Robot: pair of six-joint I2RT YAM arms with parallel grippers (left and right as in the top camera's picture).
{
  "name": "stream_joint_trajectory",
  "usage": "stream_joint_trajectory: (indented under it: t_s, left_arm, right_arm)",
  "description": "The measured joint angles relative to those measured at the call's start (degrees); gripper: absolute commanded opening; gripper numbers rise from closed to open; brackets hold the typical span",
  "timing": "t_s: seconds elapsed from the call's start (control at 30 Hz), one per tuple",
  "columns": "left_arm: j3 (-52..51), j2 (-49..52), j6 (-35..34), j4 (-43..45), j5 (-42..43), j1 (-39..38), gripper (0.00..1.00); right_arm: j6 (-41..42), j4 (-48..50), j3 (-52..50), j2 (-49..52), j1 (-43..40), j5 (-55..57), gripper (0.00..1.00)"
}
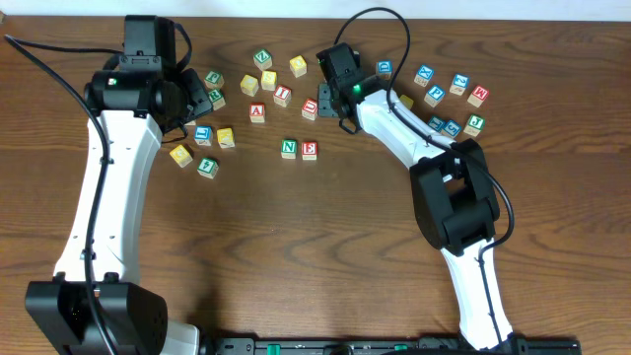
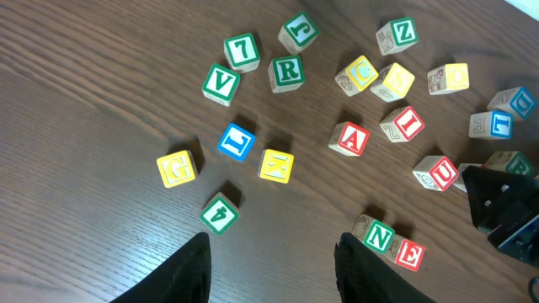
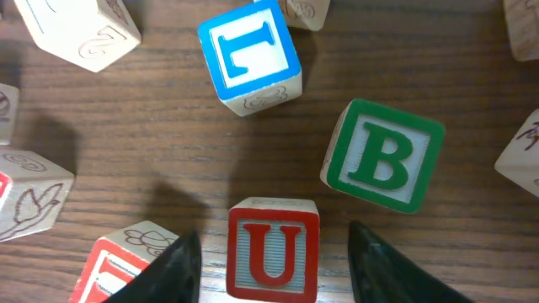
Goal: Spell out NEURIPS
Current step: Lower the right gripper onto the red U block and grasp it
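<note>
Where the counter (image 1: pixel 296 247) is read from its left side, the left claw (image 2: pixel 274 246) comes first: fingers moderately apart, only bare wood between them.

Cube R (image 2: pixel 288 70): green letter, a little tilted, lying beyond that claw. It is legible in the left wrist view and in the overhead view, though there the arm crowds that cluster.

Cubes N (image 1: pixel 288 148) and E (image 1: pixel 310 150): green and red, mid-counter and almost touching. Equal-sided singly, as a pair they run left to right with letters upright in the overhead view. The left wrist view shows the pair slanting down to the right.

Cube I (image 1: pixel 283 96): red, beyond the pair, just beside cube A (image 1: pixel 257 111).

Cube U (image 3: pixel 274 252): red. The right wrist view shows it between the fingers of the right claw (image 3: pixel 274 234), letter upright, open end toward the top of that picture. Counter shows on both sides, so the claw straddles it, parted, without touching. The overhead view does not show those gaps.

Cube P (image 1: pixel 435 95): blue, in the right-hand cluster, well apart from N and E.
</note>
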Motion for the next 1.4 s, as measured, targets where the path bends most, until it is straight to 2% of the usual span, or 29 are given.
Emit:
stream_joint_trajectory:
  t_s: [0.67,0.9,1.4]
  left_arm:
    - [0.0,0.0,0.0,-0.02,0.11,0.0,0.47]
    - [0.0,0.0,0.0,-0.02,0.11,0.0,0.47]
    - [0.0,0.0,0.0,-0.02,0.13,0.0,0.47]
  right_arm:
    - [0.42,0.66,-0.9,0.0,0.0,-0.09,0.25]
    - [0.42,-1.14,-0.81,-0.17,0.0,-0.68,0.24]
    - [0.39,-20.37,-0.39,-2.82,0.0,-9.09,0.25]
